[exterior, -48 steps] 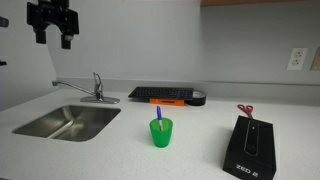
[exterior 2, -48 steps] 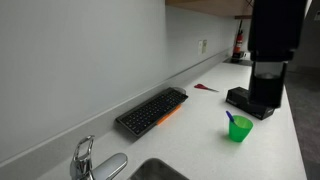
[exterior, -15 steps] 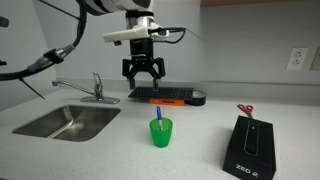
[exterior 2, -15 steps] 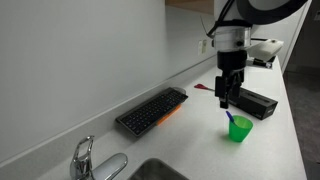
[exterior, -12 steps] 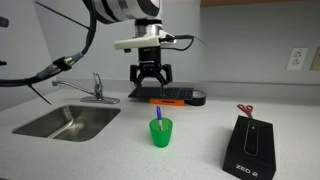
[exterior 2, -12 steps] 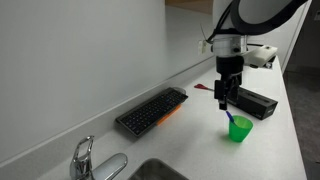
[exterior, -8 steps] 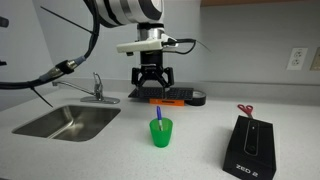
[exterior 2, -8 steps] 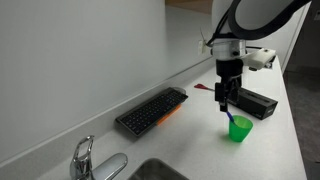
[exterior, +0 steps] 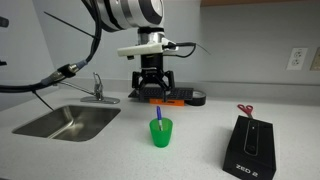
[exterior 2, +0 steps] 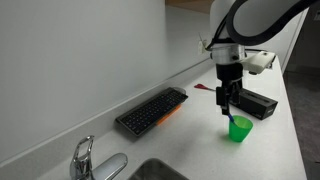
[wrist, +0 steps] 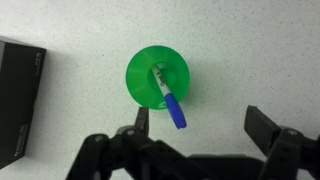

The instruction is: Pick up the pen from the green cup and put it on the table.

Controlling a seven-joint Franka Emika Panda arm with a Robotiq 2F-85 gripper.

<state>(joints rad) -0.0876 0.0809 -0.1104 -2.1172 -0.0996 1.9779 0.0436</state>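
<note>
On the table [exterior: 100,150], the pen [exterior: 157,114] stands below the gripper [exterior: 152,93].

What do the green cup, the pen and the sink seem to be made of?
The green cup: probably plastic, uniformly bright, slightly glossy.
The pen: likely plastic, smooth whitish barrel with a blue cap.
The sink: apparently steel, grey with a dull metallic sheen.

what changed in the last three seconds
The arm swung in and lowered the open pincer to above the green cup; nothing grasped. The pen stayed in the cup; keyboard, scissors and black box unmoved.
</note>
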